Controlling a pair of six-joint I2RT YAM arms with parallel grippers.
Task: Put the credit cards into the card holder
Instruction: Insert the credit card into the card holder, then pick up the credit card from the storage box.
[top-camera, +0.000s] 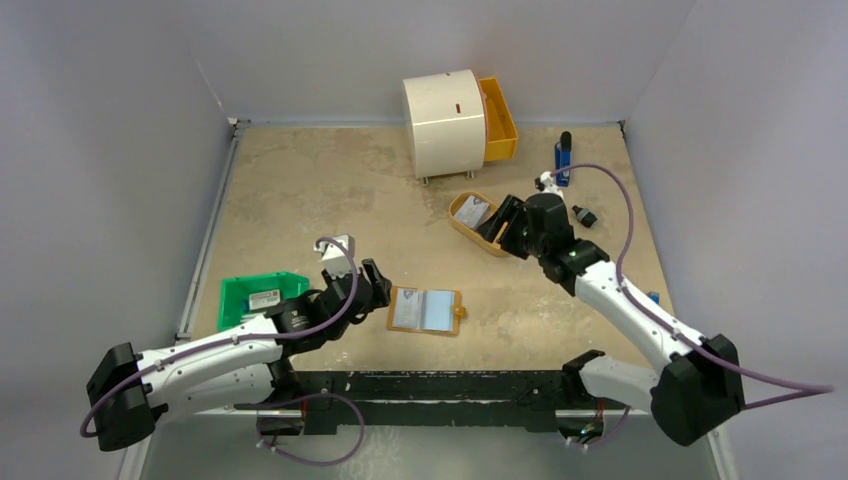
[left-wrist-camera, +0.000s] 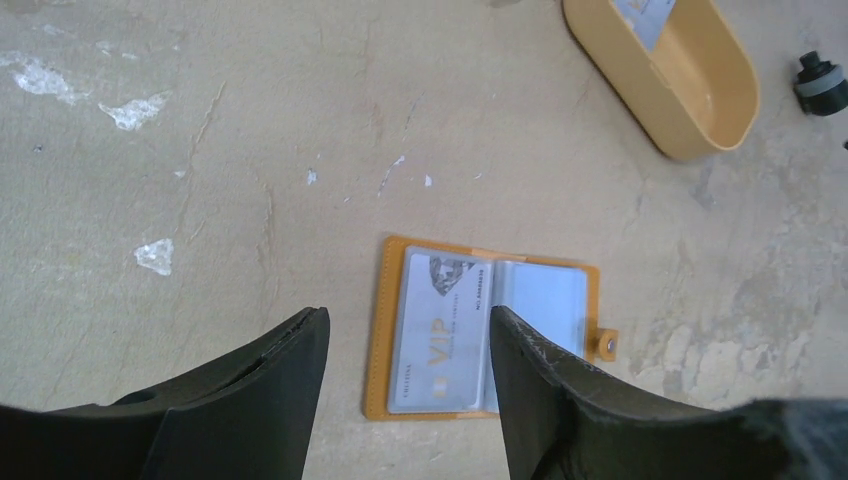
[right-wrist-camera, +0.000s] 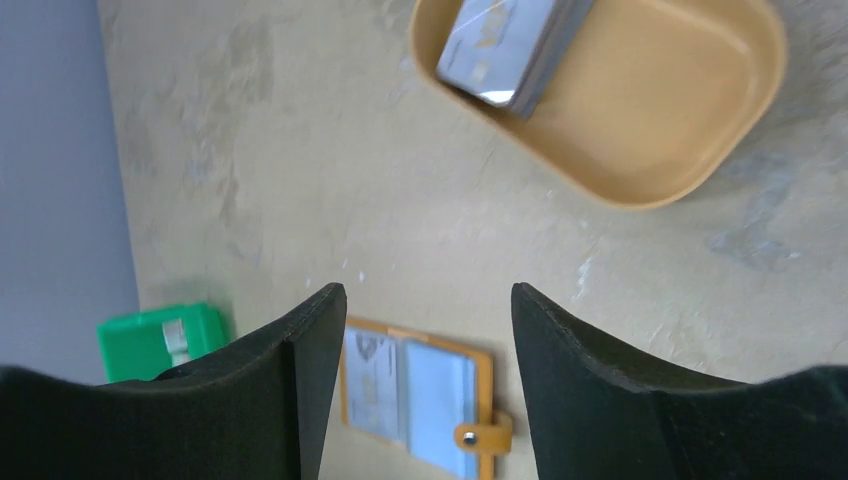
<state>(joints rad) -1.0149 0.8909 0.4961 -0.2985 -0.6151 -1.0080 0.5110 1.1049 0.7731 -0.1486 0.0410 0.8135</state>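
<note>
Two grippers, both spread open and empty: right gripper (right-wrist-camera: 428, 292) near the tan tray (right-wrist-camera: 690, 150) with the credit cards (right-wrist-camera: 505, 45) stacked at one end, left gripper (left-wrist-camera: 408, 318) just beside the open card holder (left-wrist-camera: 535, 300) lying on the counter (left-wrist-camera: 250, 150); best to pinch an exposed card edge squarely.

A mottled beige counter (top-camera: 330, 190) is marked with pale scuffs. Set directly on it are an open tan card holder (top-camera: 425, 311) (near the front edge), an oval tan tray (right-wrist-camera: 640, 120), a green bin (top-camera: 240, 295), a white drum-shaped cabinet (top-camera: 445, 122), a blue tool (top-camera: 563, 160) and a small black knob (top-camera: 585, 215).
</note>
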